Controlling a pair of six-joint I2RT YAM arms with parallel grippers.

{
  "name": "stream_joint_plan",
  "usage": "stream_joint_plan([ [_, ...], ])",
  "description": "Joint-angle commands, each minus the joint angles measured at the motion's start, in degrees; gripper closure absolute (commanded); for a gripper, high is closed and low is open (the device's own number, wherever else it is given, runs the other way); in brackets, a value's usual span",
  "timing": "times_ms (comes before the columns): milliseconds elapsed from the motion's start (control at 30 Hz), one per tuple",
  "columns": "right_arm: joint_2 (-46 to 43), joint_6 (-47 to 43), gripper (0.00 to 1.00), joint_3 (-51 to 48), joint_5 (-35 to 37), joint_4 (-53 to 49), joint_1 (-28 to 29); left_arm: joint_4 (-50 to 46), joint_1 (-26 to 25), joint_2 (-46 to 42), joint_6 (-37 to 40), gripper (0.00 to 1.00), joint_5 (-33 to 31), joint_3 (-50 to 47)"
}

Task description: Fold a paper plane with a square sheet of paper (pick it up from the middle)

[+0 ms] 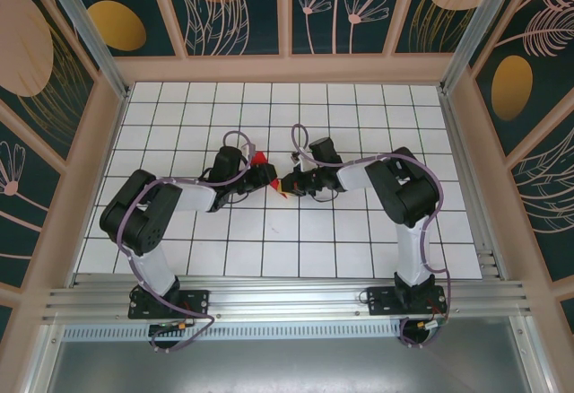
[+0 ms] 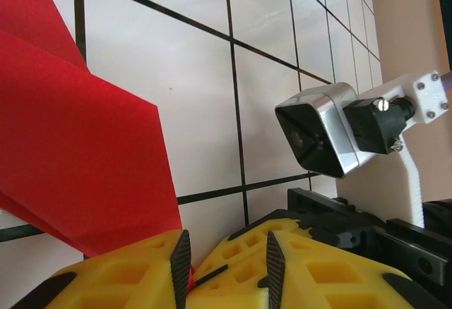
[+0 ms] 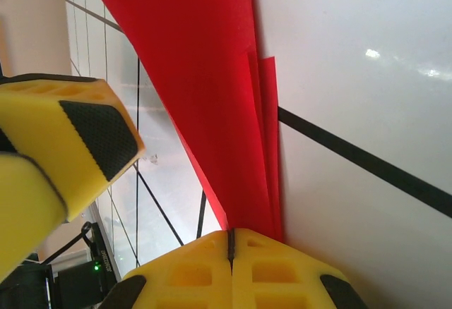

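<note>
My right hand (image 3: 231,237) pinches the folded red paper (image 3: 212,97) above the worktop (image 3: 353,76); my left hand (image 2: 227,252) sits partly spread, the paper's edge against 1 finger.

I work over a white tabletop (image 1: 269,258), ruled into squares by thin black grid lines (image 3: 353,154). Around me stand dark teal wall panels (image 1: 224,3) painted with peach leaves, flowers and golden ovals. They are set in a pale pinkish frame (image 1: 287,68). Slanting aluminium posts (image 1: 81,25) rise at the back corners. Along my near edge runs a ribbed aluminium rail (image 1: 287,301), with a grey metal sheet (image 1: 287,366) below it. The glossy tiles catch a small bright highlight (image 3: 371,53).
</note>
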Motion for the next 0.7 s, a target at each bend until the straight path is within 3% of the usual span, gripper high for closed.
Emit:
stream_joint_plan([
  [0, 1.7, 0.7, 1.00, 0.4, -1.2, -0.9, -0.2, 1.5, 0.3, 1.5, 0.7, 0.64, 1.4, 1.0],
  [667, 2.7, 0.2, 1.00, 1.3, -1.2, -2.8, -0.1, -4.5, 0.3, 4.2, 1.1, 0.68, -2.7, 3.9],
])
